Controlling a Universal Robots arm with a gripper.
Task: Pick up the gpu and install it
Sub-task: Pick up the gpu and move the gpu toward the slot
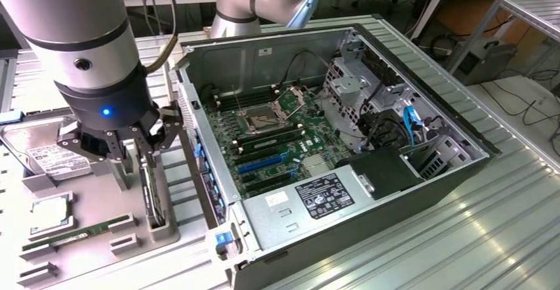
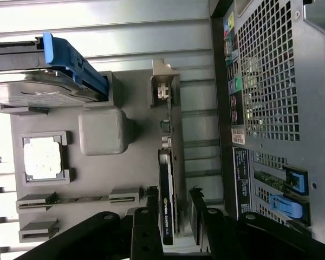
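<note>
Between the spread fingers (image 2: 150,208) of the end effector (image 2: 174,210) stands the gpu (image 2: 168,187), a thin black card set on its long edge in a slot of the grey holder tray (image 2: 135,157). The end effector is open: one finger sits on each side of the card, and a gap shows at both. A narrow silver bracket (image 2: 163,89) caps the card's end farthest from the fingers, and pale lettering runs along its upper edge near them.

The wrist view shows this straddling and the perforated rear panel (image 2: 271,81) of the computer case just beside the card. From the exterior view, the end effector (image 1: 136,170) hangs low over the gpu (image 1: 156,198), with the case's open interior and motherboard (image 1: 271,139) beyond it, resting on the ribbed metal surface (image 1: 490,224).
</note>
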